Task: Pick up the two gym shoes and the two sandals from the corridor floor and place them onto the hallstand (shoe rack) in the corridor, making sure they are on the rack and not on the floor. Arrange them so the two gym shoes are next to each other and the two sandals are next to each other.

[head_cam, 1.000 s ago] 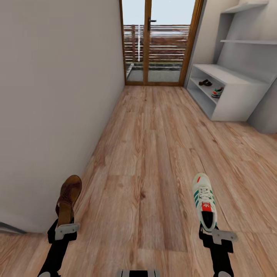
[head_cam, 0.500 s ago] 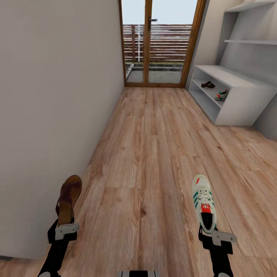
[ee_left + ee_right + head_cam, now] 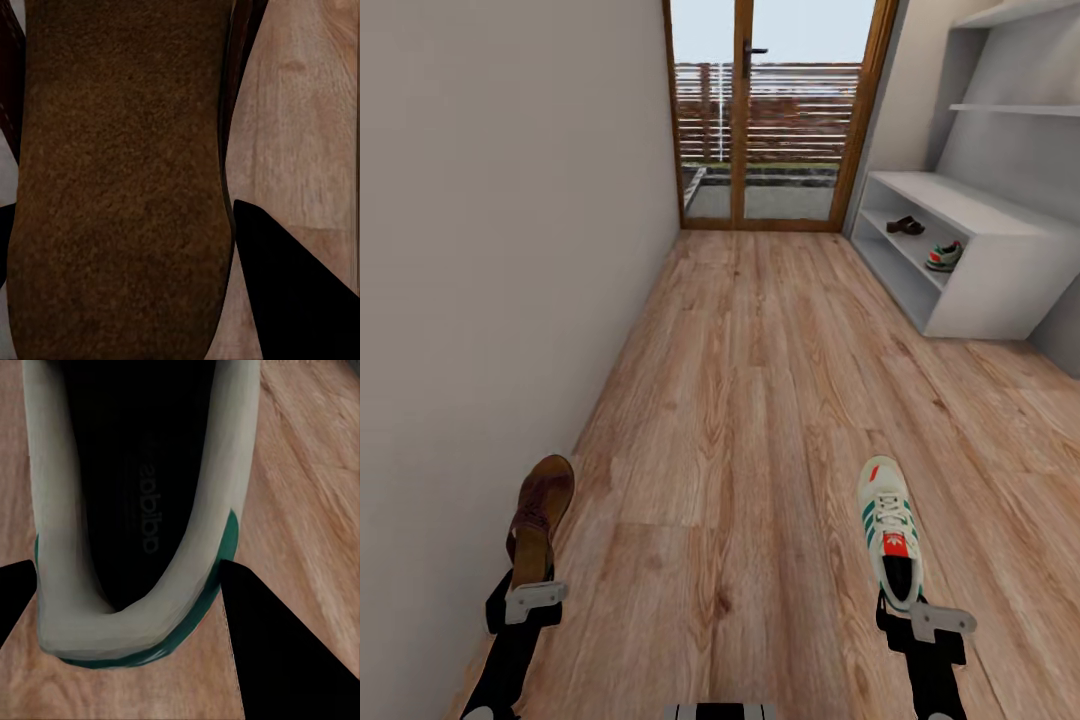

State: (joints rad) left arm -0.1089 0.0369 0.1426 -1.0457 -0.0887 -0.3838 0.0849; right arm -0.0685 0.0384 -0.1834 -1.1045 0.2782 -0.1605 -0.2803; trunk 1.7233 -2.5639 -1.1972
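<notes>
View: the camera is rolling nearly straight forward, so the hallstand (image 3: 980, 270) slides right and lower in the head view.
Left wall (image 3: 490, 300): now fills more of that view's left side.
Floor (image 3: 760, 400): seams drift downward.

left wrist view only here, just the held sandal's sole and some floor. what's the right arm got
Observer: The right gripper holds a gym shoe by its heel, toe pointing forward.
Operator: ok where do i drive
Observer: The rack is ahead on the right, next to the glass door.
Operator: anything on it yet
Observer: A sandal and a second gym shoe sit on its upper open shelf, apart from each other.
</notes>
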